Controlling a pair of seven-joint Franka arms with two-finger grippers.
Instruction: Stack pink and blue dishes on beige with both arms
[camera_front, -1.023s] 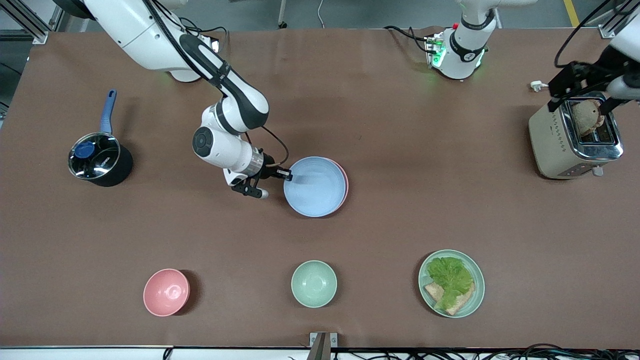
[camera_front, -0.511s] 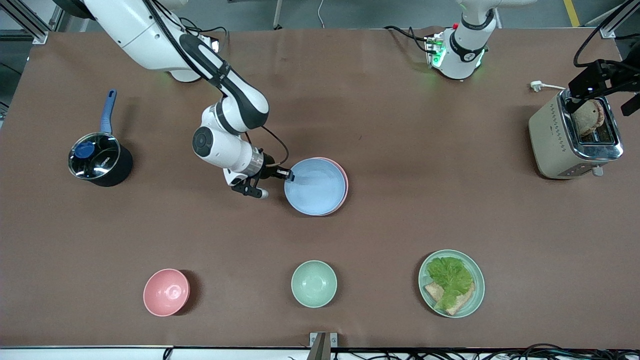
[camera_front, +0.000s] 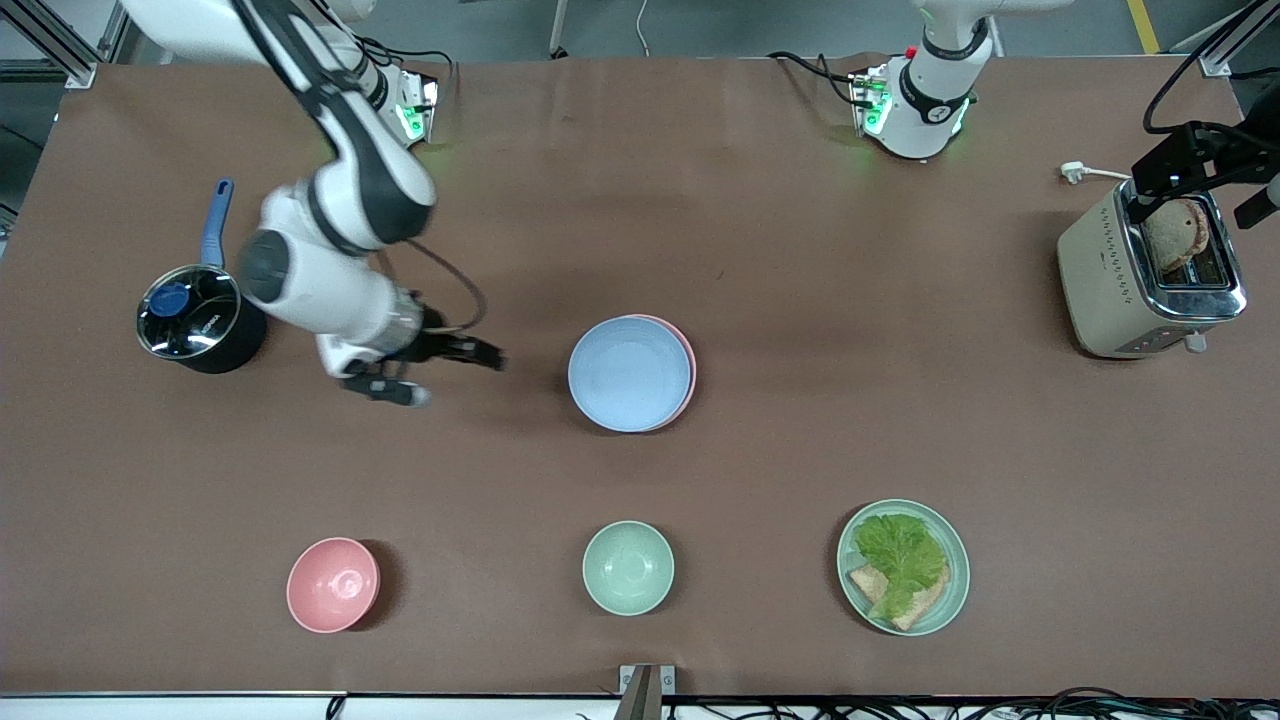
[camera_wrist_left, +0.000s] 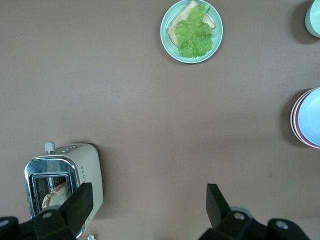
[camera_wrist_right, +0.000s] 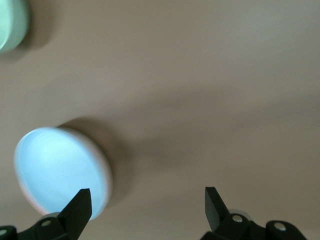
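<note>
The light blue plate (camera_front: 628, 372) lies on top of the pale pink plate (camera_front: 693, 364) at the table's middle; only a sliver of the pink rim shows. A beige plate's rim shows beneath them. My right gripper (camera_front: 492, 359) is open and empty, apart from the stack, toward the right arm's end. In the right wrist view the blue plate (camera_wrist_right: 57, 170) sits off to one side of the open right gripper (camera_wrist_right: 146, 205). My left gripper (camera_front: 1210, 185) hangs open over the toaster, holding nothing. The left wrist view shows the left gripper (camera_wrist_left: 148, 205), with the blue plate (camera_wrist_left: 311, 117) and the pink rim (camera_wrist_left: 296, 120) at its edge.
A black saucepan (camera_front: 195, 325) with a blue handle stands near the right arm. A small pink bowl (camera_front: 333, 584), a mint bowl (camera_front: 628, 567) and a green plate (camera_front: 962, 565) with lettuce and bread lie near the front camera. The toaster (camera_front: 1140, 270) holds bread.
My right gripper has let go of the blue plate's rim and pulled back toward the saucepan. The blue plate stays on the pink one. The left gripper shifted slightly over the toaster.
</note>
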